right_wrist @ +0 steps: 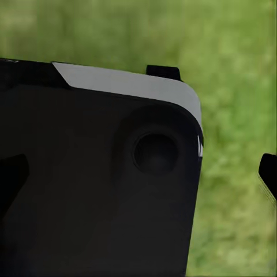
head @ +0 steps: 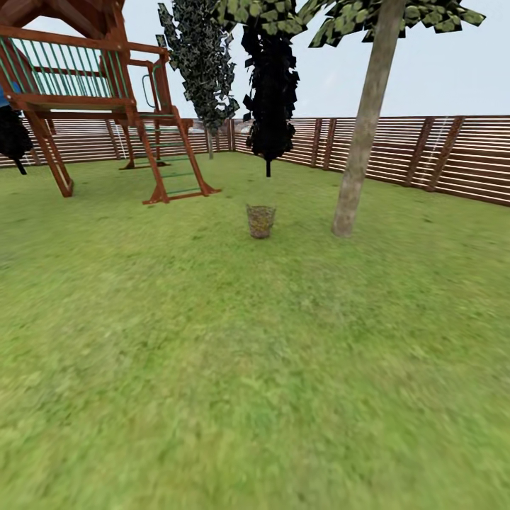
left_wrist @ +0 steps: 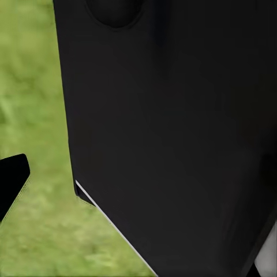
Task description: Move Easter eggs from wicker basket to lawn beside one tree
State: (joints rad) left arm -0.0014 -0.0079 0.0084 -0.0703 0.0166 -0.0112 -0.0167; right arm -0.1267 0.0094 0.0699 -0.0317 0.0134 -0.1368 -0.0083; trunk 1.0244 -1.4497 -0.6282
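Observation:
The wicker basket (head: 261, 221) stands upright on the lawn (head: 212, 354), some way ahead of me in the head view. Yellow flecks show through its weave, but I cannot make out the single Easter eggs. Just right of the basket rises the tree (head: 363, 142) with a thick pale trunk. In the left wrist view my left gripper (left_wrist: 138, 179) hangs beside my black body, one dark fingertip (left_wrist: 11, 179) over grass. My right gripper (right_wrist: 138, 173) likewise hangs over grass, its fingertips (right_wrist: 269, 172) set wide apart with nothing between them.
A wooden play tower with ladder (head: 170, 170) stands at the back left. A black-foliaged tree (head: 269, 99) and a tall narrow tree (head: 202, 64) stand behind the basket. A slatted fence (head: 425, 152) rings the garden. Open grass lies between me and the basket.

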